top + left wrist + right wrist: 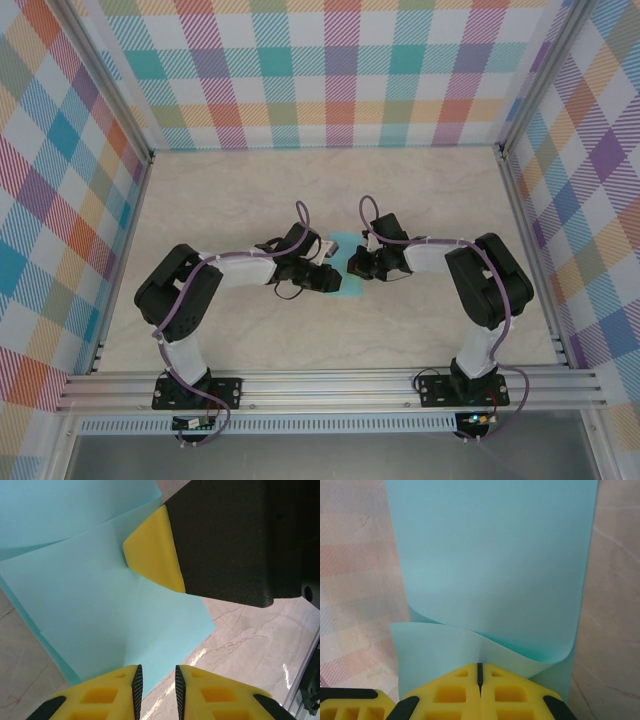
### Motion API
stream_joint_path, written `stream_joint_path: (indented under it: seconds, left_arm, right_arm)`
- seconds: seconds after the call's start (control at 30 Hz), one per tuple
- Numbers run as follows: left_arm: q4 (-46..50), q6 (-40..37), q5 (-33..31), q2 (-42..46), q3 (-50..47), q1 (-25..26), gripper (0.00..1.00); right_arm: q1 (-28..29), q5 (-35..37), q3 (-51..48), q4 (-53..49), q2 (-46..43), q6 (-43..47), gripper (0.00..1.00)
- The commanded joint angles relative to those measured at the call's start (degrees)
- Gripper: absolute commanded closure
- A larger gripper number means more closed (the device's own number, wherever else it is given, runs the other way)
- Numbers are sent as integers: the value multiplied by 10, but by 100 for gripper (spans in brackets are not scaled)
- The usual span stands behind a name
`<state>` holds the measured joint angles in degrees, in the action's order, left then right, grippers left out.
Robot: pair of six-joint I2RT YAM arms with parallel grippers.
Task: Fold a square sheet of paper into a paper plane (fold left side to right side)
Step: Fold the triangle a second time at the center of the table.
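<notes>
The right gripper point(480, 672), shut on the curled edge of the thin turquoise square sheet of paper point(490, 555) at the centre of the table point(250, 200), should carry it squarely toward three o'clock while the narrowly parted left gripper point(158, 680) steadies it

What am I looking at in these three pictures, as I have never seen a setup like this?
The left arm and right arm are robot arms bolted at the near edge of a table. The wide picture comes from a camera above and behind them. The other two come from cameras on each wrist, looking along that arm's yellow claw. Between the arms lies a turquoise sheet of paper, partly curled over. The right claw is shut and seems to pinch the paper's lifted fold. The left claw stands slightly open over the paper's edge, holding nothing.
</notes>
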<state>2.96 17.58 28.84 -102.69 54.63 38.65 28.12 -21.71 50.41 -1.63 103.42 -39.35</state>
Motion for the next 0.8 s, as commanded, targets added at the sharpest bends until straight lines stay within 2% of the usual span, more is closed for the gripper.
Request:
stream_joint_path:
  seconds: [0.0, 0.1, 0.5, 0.77]
  left_arm:
    - [16, -8, -12, 0, -3, -11, 74]
    - [24, -12, -24, 5, -7, -13, 74]
    - [-1, -7, 9, -10, -23, -14, 74]
    - [7, -10, -15, -9, -29, -14, 75]
  right_arm:
    - [2, 23, -1, -57, 9, 16, 98]
    - [2, 24, -1, -59, 10, 17, 98]
    - [2, 25, 2, -62, 12, 17, 98]
    - [2, 25, 3, -64, 10, 19, 98]
